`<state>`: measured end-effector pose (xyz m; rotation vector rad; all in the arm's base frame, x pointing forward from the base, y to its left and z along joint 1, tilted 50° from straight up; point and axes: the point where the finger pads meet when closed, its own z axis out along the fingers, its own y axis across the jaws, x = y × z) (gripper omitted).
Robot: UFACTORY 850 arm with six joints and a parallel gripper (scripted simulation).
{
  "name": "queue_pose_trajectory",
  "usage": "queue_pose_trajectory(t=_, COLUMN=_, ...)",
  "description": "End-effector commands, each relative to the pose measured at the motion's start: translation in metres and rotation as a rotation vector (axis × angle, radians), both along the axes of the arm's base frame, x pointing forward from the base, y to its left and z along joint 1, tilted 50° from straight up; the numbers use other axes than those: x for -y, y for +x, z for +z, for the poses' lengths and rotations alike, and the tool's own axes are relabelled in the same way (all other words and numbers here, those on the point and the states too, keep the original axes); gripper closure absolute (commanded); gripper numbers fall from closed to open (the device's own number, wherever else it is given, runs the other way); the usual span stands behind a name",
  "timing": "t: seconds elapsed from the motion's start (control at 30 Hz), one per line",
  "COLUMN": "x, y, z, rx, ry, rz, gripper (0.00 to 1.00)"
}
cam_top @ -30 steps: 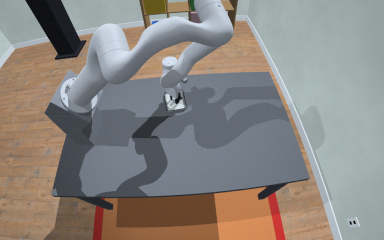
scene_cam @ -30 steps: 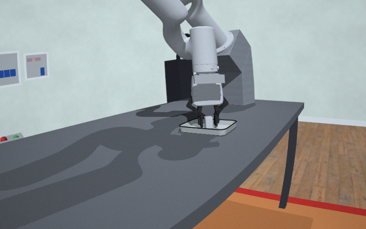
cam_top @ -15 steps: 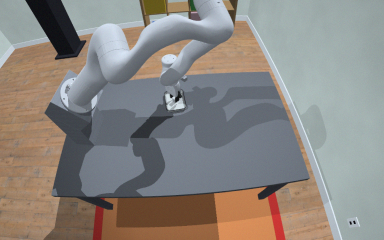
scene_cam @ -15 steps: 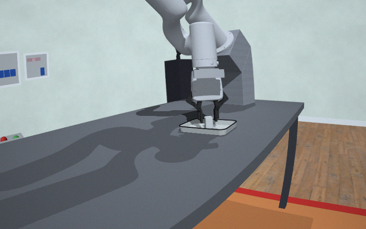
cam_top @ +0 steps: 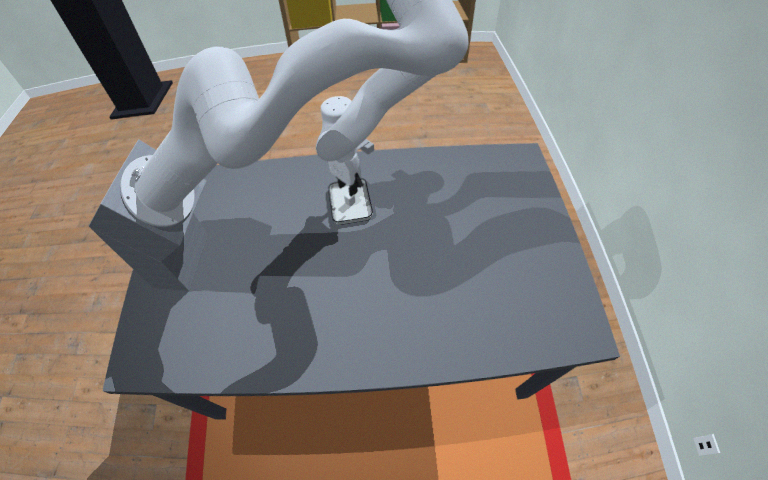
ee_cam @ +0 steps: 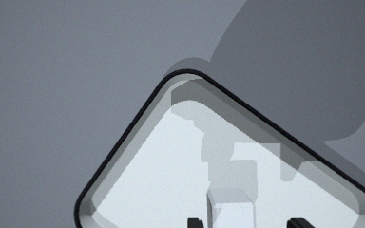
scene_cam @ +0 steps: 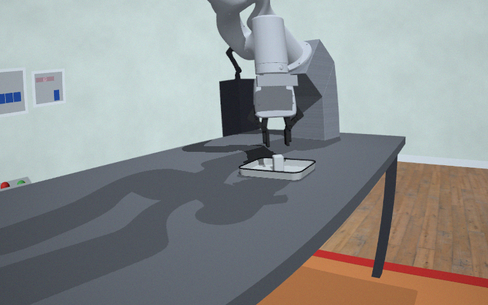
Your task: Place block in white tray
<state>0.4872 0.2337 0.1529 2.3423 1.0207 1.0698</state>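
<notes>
A small white block (scene_cam: 277, 162) stands upright on the floor of the white tray (scene_cam: 277, 171), which has a dark rim and sits on the grey table. The tray also shows in the overhead view (cam_top: 350, 203) and in the wrist view (ee_cam: 228, 171), where the block (ee_cam: 231, 206) stands at the bottom edge. My gripper (scene_cam: 276, 138) hangs straight above the block with a clear gap between the fingertips and the block's top. The fingers are open and hold nothing. In the wrist view only the two fingertips show, one on each side of the block.
The arm's grey base pedestal (cam_top: 141, 237) stands at the table's far left corner. A dark box (scene_cam: 237, 107) stands behind the table. A wooden shelf (cam_top: 339, 16) and a black pillar (cam_top: 113, 56) stand on the floor beyond.
</notes>
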Motion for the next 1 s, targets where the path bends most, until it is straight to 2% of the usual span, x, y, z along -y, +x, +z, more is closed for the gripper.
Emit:
queue_pose_trajectory(t=0.0, x=0.0, y=-0.005, z=0.005, rx=0.0, ry=0.0, rz=0.0, gripper=0.53)
queue_pose_trajectory(t=0.63, x=0.0, y=-0.007, z=0.005, rx=0.0, ry=0.0, rz=0.0, gripper=0.53)
queue_pose_trajectory(t=0.7, x=0.008, y=-0.016, z=-0.005, rx=0.001, ry=-0.002, rz=-0.001, gripper=0.53)
queue_pose_trajectory(t=0.8, x=0.037, y=-0.05, z=-0.044, rx=0.0, ry=-0.001, rz=0.0, gripper=0.53)
queue_pose_trajectory(t=0.97, x=0.064, y=-0.082, z=-0.079, rx=0.001, ry=-0.002, rz=-0.001, gripper=0.53)
